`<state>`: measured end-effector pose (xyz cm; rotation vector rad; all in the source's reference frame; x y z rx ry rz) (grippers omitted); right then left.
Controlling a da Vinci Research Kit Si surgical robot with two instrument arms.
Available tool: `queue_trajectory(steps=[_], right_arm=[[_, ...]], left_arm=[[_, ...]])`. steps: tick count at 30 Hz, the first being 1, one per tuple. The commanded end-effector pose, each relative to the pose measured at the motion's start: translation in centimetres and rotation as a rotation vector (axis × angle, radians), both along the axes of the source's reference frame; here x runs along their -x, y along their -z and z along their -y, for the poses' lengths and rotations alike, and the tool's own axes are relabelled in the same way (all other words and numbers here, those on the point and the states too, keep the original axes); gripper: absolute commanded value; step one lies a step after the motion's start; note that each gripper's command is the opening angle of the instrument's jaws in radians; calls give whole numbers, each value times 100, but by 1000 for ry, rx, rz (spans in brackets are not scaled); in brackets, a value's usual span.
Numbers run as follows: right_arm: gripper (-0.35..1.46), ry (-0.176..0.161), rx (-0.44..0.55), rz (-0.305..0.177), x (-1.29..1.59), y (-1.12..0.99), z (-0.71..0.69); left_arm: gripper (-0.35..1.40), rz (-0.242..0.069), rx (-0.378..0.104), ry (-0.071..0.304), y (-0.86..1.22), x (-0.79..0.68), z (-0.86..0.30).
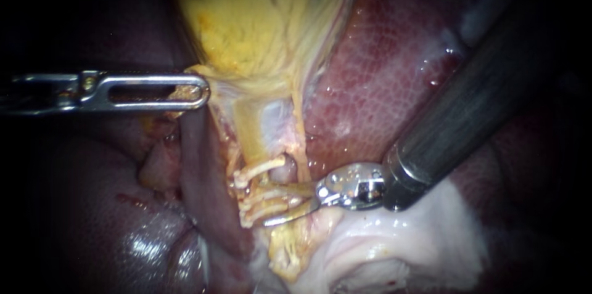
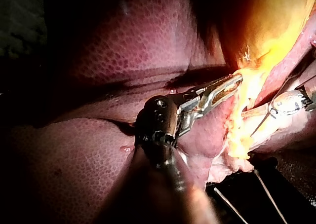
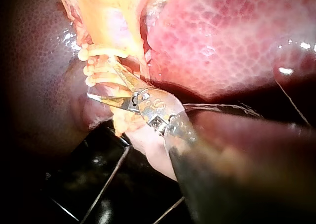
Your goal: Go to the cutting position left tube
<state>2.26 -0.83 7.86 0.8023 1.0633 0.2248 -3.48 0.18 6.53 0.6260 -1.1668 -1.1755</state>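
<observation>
The left tube [image 1: 254, 143] runs down from the yellow gallbladder [image 1: 259, 16] and carries three pale clips [image 1: 260, 171]. My right instrument [image 1: 272, 206] comes in from the upper right. Its two curved blades stand open and straddle the left tube among the lower clips [image 1: 264, 198]. In the right wrist view the same open blades [image 3: 111, 88] sit against the clipped tube [image 3: 106, 66]. My left instrument [image 1: 188, 92] comes in from the left, its slotted jaws shut on the gallbladder's lower edge, holding it to the left. The left wrist view shows those jaws [image 2: 232, 83] gripping yellow tissue [image 2: 249, 78].
A thinner strand [image 1: 300, 134] runs beside the left tube on its right. Dark red liver [image 1: 388, 66] lies right of and behind the gallbladder, more liver [image 1: 98, 208] lower left. Whitish tissue [image 1: 394, 245] lies under the right instrument's wrist [image 1: 351, 186].
</observation>
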Motion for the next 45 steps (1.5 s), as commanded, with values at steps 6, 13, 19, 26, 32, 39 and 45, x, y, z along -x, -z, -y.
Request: queue_trajectory(steps=[6,13,19,26,32,39,45], right_arm=[[136,1,0,0,0,2,0],[136,3,-8,0,3,12,0],[136,7,-20,-4,20,38,-9],[136,-10,-21,2,44,51,-22],[135,-14,-19,5,45,41,-27],[135,-19,-13,8,34,23,-27],[135,-12,-17,8,18,11,-21]], left_arm=[[-35,0,0,0,0,0,0],[-35,0,0,0,0,-1,0],[-35,-1,0,1,0,-3,1],[-35,0,0,0,2,-5,0],[-35,-1,0,1,4,-5,2],[-35,-2,0,2,6,-4,3],[-35,-3,0,3,7,-3,3]])
